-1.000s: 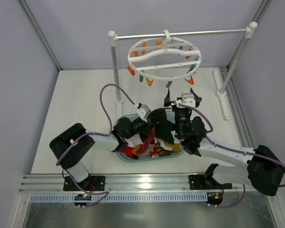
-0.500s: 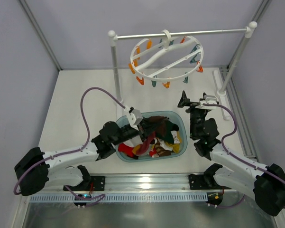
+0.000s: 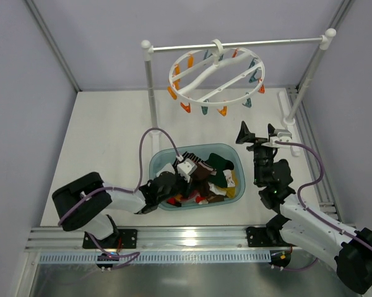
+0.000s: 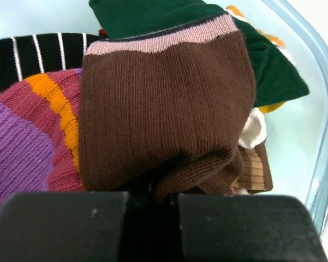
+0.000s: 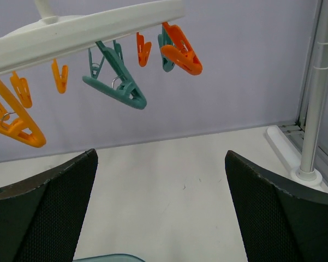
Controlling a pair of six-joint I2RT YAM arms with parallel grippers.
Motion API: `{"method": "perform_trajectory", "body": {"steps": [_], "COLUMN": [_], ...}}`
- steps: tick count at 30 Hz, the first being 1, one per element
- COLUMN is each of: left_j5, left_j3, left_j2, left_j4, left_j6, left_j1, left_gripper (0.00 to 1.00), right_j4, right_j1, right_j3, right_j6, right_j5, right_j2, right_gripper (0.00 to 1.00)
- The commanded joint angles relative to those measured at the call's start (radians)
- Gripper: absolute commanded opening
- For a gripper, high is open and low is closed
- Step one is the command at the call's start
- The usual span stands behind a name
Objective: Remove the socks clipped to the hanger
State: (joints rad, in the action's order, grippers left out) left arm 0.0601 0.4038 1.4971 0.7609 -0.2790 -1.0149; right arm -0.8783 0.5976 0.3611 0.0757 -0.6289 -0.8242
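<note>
The white ring hanger [image 3: 216,71] hangs from the rail with its orange and teal clips bare; no sock shows on it. The socks lie piled in a teal basin [image 3: 236,187]. My left gripper [image 3: 187,166] is low in the basin, shut on a fold of the dark brown sock [image 4: 164,109]. Beside that sock lie a purple-red striped sock [image 4: 22,147], a black striped one [image 4: 33,52] and a green one [image 4: 153,16]. My right gripper [image 3: 260,135] stands open and empty to the right of the basin, below the hanger's rim [image 5: 87,30].
The white two-post rail stand [image 3: 266,42] carries the hanger; its right post [image 5: 316,93] and foot stand close to my right gripper. Its left post [image 3: 152,99] rises just behind the basin. Grey walls close in the white table on three sides.
My left gripper has come down into the basin with the brown sock. My right gripper has drawn back to the right of the basin. The hanger has swung.
</note>
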Motion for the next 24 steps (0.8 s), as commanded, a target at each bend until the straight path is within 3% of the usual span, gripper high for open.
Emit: {"method": "perform_trajectory", "body": {"steps": [1, 6, 11, 12, 14, 15, 16, 24], "left_j5": [0.029, 0.058, 0.089, 0.119, 0.168, 0.229, 0.265, 0.455], "left_j3": [0.027, 0.027, 0.03, 0.033, 0.049, 0.053, 0.056, 0.017], "left_j2": [0.101, 0.141, 0.01, -0.015, -0.098, -0.13, -0.158, -0.503], "left_j4": [0.06, 0.114, -0.003, -0.035, -0.145, -0.175, -0.208, -0.449], "left_j6": [-0.023, -0.023, 0.004, 0.02, 0.041, 0.061, 0.069, 0.066], "left_j1": [-0.001, -0.001, -0.016, -0.03, -0.05, -0.06, -0.079, -0.094], "left_gripper": [0.0, 0.0, 0.0, 0.14, 0.54, 0.84, 0.99, 1.0], "right_j4": [-0.011, -0.011, -0.008, -0.007, -0.005, -0.005, -0.004, 0.015], "right_j1": [-0.009, -0.021, -0.027, -0.031, -0.03, -0.032, -0.035, -0.045], "right_j3": [-0.007, -0.007, -0.011, -0.011, -0.016, -0.017, -0.019, -0.03], "right_j6": [-0.03, -0.033, -0.034, -0.036, -0.037, -0.037, -0.039, -0.037], "right_j5": [0.012, 0.011, 0.011, 0.011, 0.009, 0.008, 0.009, 0.005], "right_j2": [0.002, -0.004, 0.002, 0.003, 0.011, 0.014, 0.016, 0.049], "right_gripper": [0.98, 0.98, 0.98, 0.98, 0.98, 0.98, 0.98, 0.98]}}
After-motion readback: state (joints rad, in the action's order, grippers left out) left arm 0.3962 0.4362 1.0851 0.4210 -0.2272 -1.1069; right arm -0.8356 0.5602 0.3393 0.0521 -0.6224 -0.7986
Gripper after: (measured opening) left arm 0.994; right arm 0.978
